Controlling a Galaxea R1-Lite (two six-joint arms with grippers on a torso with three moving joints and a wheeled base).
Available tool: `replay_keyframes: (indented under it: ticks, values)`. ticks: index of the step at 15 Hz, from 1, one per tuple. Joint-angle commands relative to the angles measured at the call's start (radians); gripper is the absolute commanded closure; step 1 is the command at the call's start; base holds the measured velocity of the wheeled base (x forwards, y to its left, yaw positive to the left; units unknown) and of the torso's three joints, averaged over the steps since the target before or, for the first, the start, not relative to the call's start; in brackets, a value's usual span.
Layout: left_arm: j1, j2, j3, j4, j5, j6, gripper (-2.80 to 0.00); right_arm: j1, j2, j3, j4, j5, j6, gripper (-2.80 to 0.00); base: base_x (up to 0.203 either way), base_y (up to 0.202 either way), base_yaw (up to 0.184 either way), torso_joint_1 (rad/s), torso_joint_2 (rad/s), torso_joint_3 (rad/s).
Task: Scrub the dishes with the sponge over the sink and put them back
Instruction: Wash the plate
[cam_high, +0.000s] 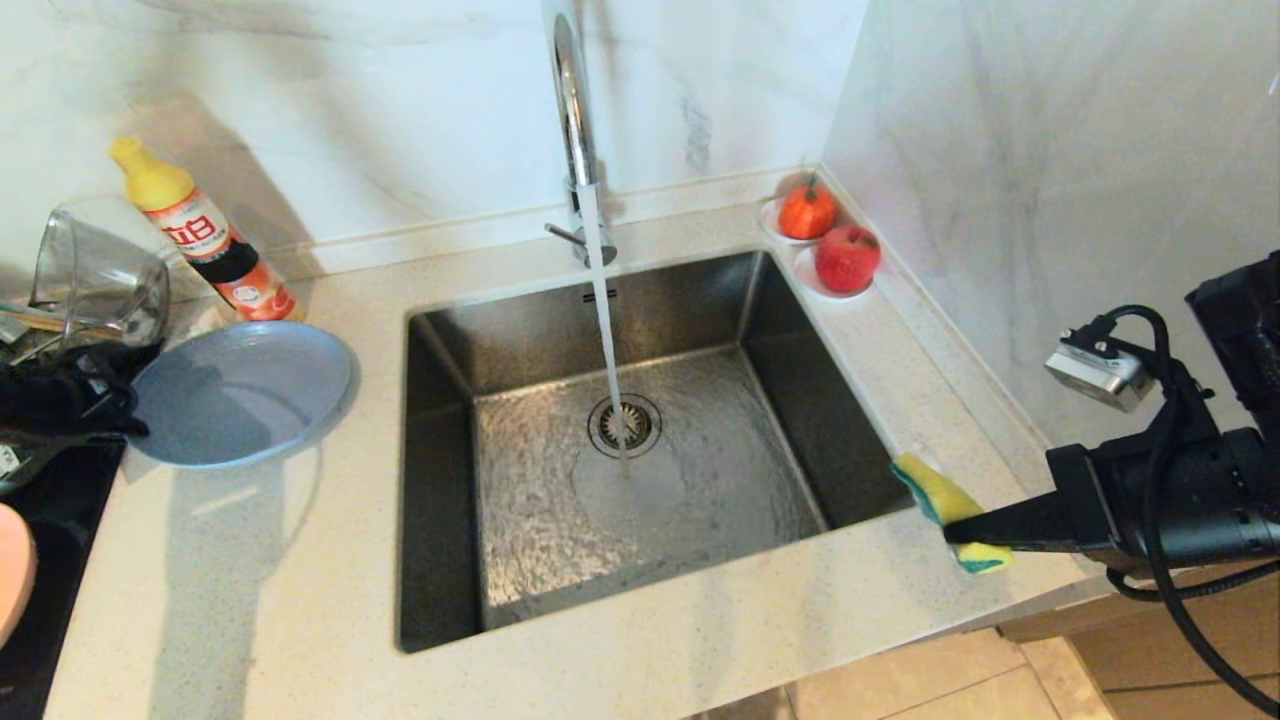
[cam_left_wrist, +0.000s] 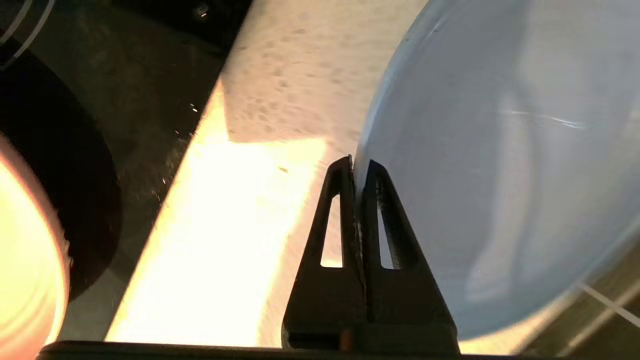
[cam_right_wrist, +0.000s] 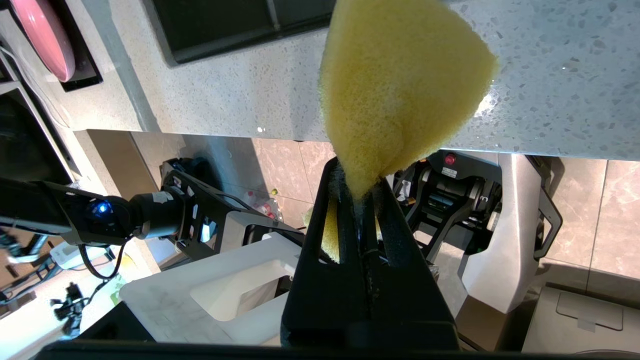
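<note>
plate pinched at its rim, sponge waiting across the sink

while the grey-blue plate (cam_high: 240, 392) tilts up from the counter just left of the sink (cam_high: 440, 480), the left gripper (cam_left_wrist: 356, 167) has its fingers pressed together on the plate's rim at the edge farthest from the basin. from those fingers the plate extends toward the sink, so the lift will likely have to carry it rightward over the water stream (cam_high: 605, 320). the right gripper (cam_high: 965, 532) hovers over the counter at the sink's front right corner, its fingers pinching the yellow sponge (cam_high: 945, 505), which sticks out toward the basin. plate and sponge sit on opposite sides of the sink, well apart. a pink plate (cam_high: 12, 575) shows at the far left edge, a clear jug (cam_high: 95, 275) and a detergent bottle (cam_high: 200, 235) stand behind the grey-blue plate, and two fruit models (cam_high: 828, 238) rest at the back right corner.
</note>
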Motion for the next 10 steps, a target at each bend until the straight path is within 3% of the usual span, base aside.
replay_keyframes:
  ticks: [1, 5, 8, 10]
  values:
    - [0.001, -0.084, 0.013, 0.012, -0.034, -0.004, 0.0, 0.0, -0.001, 0.0, 0.002, 0.002, 0.002, 0.0, 0.0, 0.0, 0.0, 0.0, 0.0, 0.0]
    - [-0.011, -0.202, 0.033, 0.094, -0.192, -0.008, 0.0, 0.0, -0.004, 0.001, 0.002, 0.003, 0.005, 0.0, 0.0, 0.0, 0.0, 0.0, 0.0, 0.0]
    - [-0.148, -0.259, 0.031, 0.102, -0.202, -0.059, 0.0, 0.0, -0.014, -0.007, 0.002, 0.003, 0.008, 0.0, 0.0, 0.0, 0.0, 0.0, 0.0, 0.0]
    - [-0.261, -0.258, 0.025, 0.098, -0.16, -0.106, 0.0, 0.0, -0.025, -0.009, 0.002, 0.003, 0.008, 0.0, 0.0, 0.0, 0.0, 0.0, 0.0, 0.0]
